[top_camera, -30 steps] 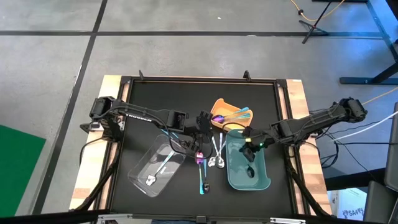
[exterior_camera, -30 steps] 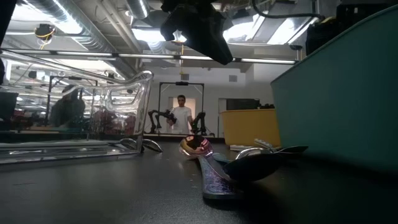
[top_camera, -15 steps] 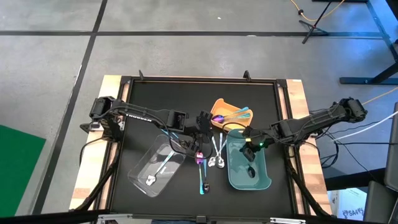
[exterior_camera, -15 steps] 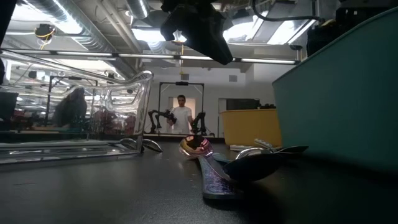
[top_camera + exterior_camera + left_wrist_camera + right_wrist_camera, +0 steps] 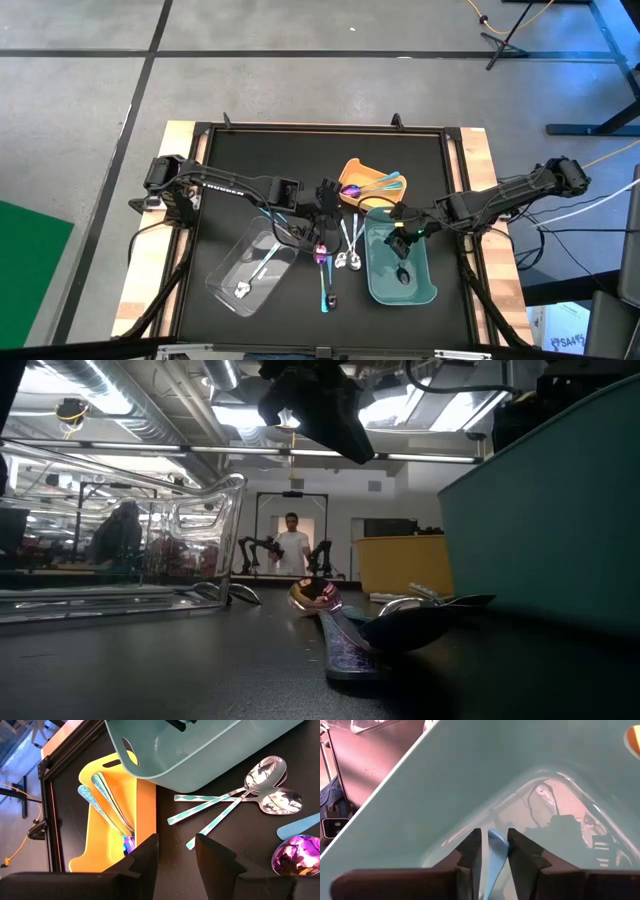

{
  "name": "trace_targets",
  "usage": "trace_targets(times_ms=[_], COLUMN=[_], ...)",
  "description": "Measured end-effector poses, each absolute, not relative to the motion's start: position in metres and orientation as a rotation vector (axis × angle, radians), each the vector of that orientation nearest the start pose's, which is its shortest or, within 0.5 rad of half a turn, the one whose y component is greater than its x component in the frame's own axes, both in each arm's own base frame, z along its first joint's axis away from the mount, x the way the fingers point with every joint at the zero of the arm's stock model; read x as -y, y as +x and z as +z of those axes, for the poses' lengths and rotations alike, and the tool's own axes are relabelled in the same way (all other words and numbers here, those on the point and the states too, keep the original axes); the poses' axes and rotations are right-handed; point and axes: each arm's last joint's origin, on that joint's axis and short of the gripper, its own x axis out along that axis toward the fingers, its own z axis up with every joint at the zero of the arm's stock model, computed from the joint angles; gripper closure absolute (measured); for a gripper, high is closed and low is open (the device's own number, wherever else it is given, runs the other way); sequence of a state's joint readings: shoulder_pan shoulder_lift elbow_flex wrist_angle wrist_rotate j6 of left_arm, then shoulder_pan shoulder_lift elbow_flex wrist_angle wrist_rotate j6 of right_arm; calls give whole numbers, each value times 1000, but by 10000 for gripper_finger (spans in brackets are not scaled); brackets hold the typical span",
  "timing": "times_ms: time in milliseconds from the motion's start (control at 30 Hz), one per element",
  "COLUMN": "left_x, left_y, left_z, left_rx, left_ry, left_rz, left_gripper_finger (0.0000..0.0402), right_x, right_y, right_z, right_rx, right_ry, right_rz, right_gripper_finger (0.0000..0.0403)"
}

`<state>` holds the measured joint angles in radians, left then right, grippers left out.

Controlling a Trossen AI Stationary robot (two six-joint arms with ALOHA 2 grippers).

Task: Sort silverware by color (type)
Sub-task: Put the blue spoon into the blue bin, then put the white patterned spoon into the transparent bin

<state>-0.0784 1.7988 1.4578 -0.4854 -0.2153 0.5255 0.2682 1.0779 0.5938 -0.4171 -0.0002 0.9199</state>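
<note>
We see spoons already in the clear tray (image 5: 250, 268), yellow tray (image 5: 358, 180) and teal tray (image 5: 400, 265); several lie loose at centre (image 5: 345, 250). The right gripper (image 5: 491, 851) loosely straddles a teal handle (image 5: 492, 857); the left gripper (image 5: 175, 851) hovers open, empty.

No readable text, label, brand, number or sign in any view. Left arm (image 5: 235, 186), high view: a short run of pale lettering along the link, too small to make out. Trays, silverware, tabletop: no markings seen. Low view, room behind: no legible signage.
</note>
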Motion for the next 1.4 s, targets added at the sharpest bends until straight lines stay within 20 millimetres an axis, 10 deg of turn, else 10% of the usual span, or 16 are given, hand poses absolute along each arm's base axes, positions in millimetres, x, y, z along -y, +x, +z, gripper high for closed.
trace_targets(times_ms=[700,1400], left_x=[26,26], left_y=[396,408], left_z=[265,260], left_rx=[-817,-703], left_ry=[225,-437], left_rz=[53,283], left_gripper_finger=[279,279], right_x=[-53,-46], right_y=[192,168], right_z=[201,273], right_rx=[-938,-615], right_ry=[740,530], right_rz=[-159,86], right_gripper_finger=[317,317])
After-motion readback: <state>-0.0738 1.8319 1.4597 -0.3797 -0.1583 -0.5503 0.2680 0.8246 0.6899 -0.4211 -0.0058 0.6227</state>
